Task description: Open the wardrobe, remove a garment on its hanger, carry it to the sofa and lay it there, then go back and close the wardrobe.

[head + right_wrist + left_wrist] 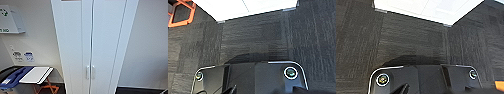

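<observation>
The wardrobe (93, 42) stands right before me against the white wall (147, 45), both doors shut, its two small handles (90, 72) side by side at the centre seam. Its white base (428, 8) meets the dark carpet (255, 37) below my wrists. Beside it sits a small table with a white board (36, 74) and a blue item (15, 76). Whether either pincer is released or clenched, I cannot tell.

From my seat the wardrobe (93, 37) runs past the head view's top and bottom edges, so I see neither its crown nor its foot, and its closed doors hide whatever is inside. The wall box (10, 20) at the left edge is cut off, and its green mark and the two small wall labels (23, 56) beneath are too blurred to read. In the right wrist view an orange frame (181, 12) is clipped at the corner.
</observation>
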### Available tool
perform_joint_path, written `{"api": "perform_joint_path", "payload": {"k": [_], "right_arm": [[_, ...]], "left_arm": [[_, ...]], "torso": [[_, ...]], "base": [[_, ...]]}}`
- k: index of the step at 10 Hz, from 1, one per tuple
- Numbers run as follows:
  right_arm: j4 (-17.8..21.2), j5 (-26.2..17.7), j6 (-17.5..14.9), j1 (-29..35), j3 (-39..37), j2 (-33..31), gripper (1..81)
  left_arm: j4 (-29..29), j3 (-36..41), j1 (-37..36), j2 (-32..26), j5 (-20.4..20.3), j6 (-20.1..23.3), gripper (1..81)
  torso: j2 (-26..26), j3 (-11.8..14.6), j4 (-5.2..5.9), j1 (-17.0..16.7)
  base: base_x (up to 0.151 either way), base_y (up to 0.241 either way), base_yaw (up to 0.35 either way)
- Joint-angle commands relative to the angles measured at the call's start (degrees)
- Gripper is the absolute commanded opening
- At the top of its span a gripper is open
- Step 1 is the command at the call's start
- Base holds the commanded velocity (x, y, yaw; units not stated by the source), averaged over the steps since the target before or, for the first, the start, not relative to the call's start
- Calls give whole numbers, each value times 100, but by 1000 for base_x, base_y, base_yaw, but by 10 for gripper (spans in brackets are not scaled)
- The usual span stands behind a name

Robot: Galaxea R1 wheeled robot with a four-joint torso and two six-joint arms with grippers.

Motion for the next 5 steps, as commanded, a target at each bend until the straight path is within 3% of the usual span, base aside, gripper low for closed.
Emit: {"api": "perform_joint_path", "payload": {"k": [1,3,5], "right_arm": [[-276,-208,-18,-254,-57,69,811],[-293,-190,-184,-659,-57,122,811],[-302,-182,-229,-896,-66,166,811]], "left_arm": [[705,71,446,-83,-523,38,811],[705,62,728,-74,-559,38,811],[635,36,886,-4,-331,29,811]], "torso": [[2,0,0,0],[0,2,0,-5],[-2,9,0,-9]], "base": [[0,0,0],[0,0,0],[0,0,0]]}}
